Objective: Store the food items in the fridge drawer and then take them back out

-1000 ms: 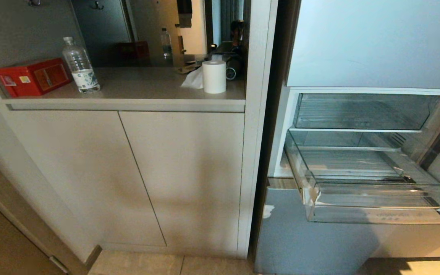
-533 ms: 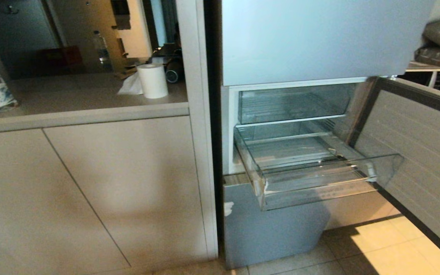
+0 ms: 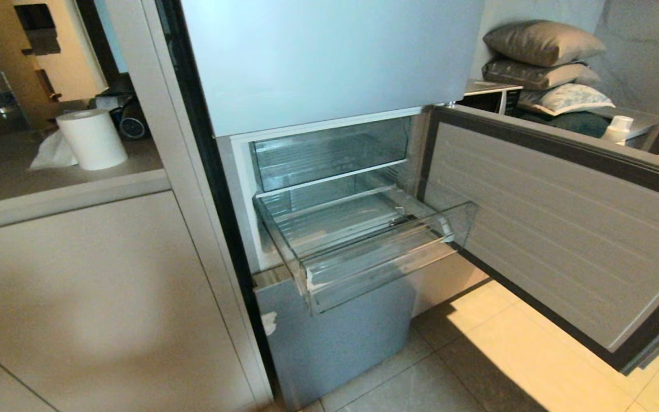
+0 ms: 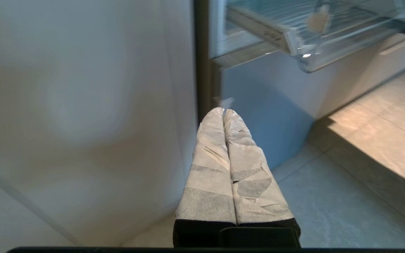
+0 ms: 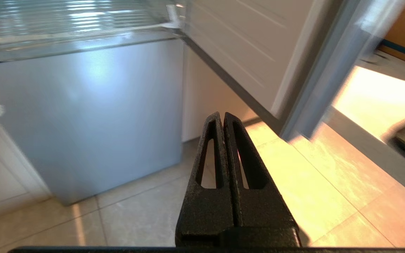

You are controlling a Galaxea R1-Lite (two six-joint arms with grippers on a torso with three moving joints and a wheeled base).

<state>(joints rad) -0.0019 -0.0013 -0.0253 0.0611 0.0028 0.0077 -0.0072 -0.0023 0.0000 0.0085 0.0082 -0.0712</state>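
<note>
the fridge drawer (image 3: 364,252) stands pulled out at the head view's centre, nothing red visible in it. the open fridge door (image 3: 558,229) lies at its 3 o'clock. the left gripper (image 4: 223,111) and right gripper (image 5: 222,116) are both pressed together, empty, low over the floor tiles (image 5: 294,196).

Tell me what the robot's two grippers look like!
The left gripper has two long fingers wrapped in crinkly white tape with grey patches, on a black base. The right gripper is bare black, with rough-looking fingers that taper to the tips, each with a long slot cut through it. No cables or markings show.
</note>
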